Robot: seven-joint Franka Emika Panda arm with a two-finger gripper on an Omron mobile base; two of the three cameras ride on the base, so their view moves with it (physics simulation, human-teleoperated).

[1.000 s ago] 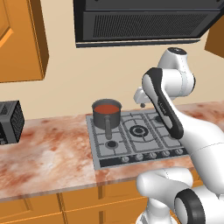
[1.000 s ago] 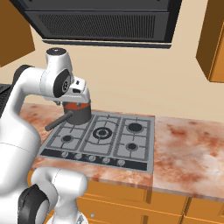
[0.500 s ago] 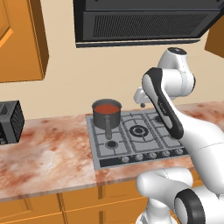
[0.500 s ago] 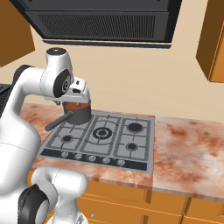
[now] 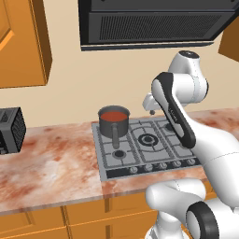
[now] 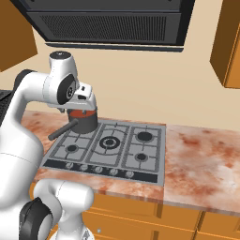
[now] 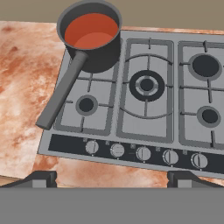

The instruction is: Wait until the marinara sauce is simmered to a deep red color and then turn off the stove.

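Observation:
The marinara sauce (image 7: 92, 30) is a smooth orange-red disc inside a small dark grey saucepan (image 7: 98, 57) on the back-left burner of the stove (image 7: 114, 114). The pan's long handle (image 7: 61, 94) points toward the counter's front. A row of round knobs (image 7: 143, 153) runs along the stove's front strip. My gripper (image 7: 111, 178) hovers high above the stove's front edge, open, with nothing between its fingers. From the base, the sauce (image 5: 114, 115) sits left of my hand (image 5: 150, 103), and the stove (image 5: 132, 156) lies below it. In the right base view my hand (image 6: 84, 101) partly covers the saucepan (image 6: 84, 123).
A black range hood (image 5: 154, 23) hangs above the stove. A black toaster (image 5: 9, 130) stands at the far left of the marbled counter (image 5: 56, 163). Orange wall cabinets (image 5: 21, 42) flank the hood. Bare counter (image 6: 201, 154) stretches right of the stove.

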